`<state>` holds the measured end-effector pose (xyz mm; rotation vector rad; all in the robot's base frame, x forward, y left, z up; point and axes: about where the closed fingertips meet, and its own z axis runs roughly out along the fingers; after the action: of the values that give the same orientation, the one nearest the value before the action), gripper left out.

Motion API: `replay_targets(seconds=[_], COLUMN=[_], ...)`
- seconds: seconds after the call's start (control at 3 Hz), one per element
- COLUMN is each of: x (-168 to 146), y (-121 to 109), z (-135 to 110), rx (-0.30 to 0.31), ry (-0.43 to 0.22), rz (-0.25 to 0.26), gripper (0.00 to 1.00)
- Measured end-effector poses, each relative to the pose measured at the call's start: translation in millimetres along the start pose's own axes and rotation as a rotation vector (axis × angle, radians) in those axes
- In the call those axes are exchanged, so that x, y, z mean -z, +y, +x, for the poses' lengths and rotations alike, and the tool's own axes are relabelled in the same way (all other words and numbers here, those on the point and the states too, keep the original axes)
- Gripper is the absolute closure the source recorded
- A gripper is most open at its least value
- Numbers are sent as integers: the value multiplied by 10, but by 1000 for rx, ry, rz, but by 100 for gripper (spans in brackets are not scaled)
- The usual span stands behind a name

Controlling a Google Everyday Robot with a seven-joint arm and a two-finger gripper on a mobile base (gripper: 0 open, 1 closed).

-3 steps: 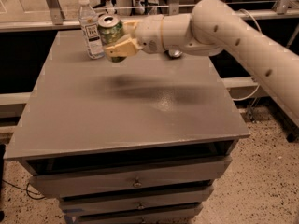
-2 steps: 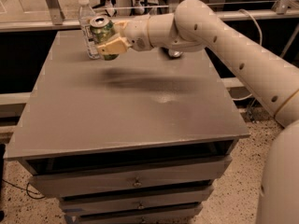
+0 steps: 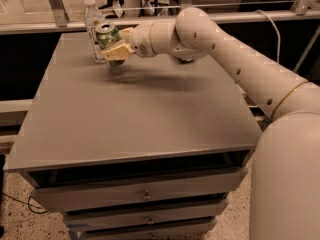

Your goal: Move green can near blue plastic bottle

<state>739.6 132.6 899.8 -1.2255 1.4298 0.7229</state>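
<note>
The green can (image 3: 108, 38) with a silver top is held upright in my gripper (image 3: 116, 48), whose pale fingers are shut around its body. It is at the far left of the grey table (image 3: 135, 119), with its base close to the tabletop. The blue plastic bottle (image 3: 92, 21), clear with a white cap and white label, stands upright just to the left of the can, nearly touching it. My white arm reaches in from the right across the back of the table.
A dark object (image 3: 186, 59) sits behind my arm at the table's back edge, mostly hidden. A rail (image 3: 235, 17) runs behind the table. Drawers (image 3: 145, 194) are below the tabletop front. A white cable (image 3: 272, 31) hangs at the back right.
My gripper has carried the green can left and down, from above the table toward the bottle, until the can stands right beside it near the tabletop.
</note>
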Motion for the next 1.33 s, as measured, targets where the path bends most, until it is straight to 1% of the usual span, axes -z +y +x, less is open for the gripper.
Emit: replay_targets(seconds=[0.33,0.67,1.0,1.33], x=[-83,-67,-50,-55], y=[-143,-308,-428,-499], z=[65,136,195,246], rx=[-17,-53,-83,-102], ry=[-12,-49,-62,-59], rz=[26,64,88,94], gripper=[100,100,83,59])
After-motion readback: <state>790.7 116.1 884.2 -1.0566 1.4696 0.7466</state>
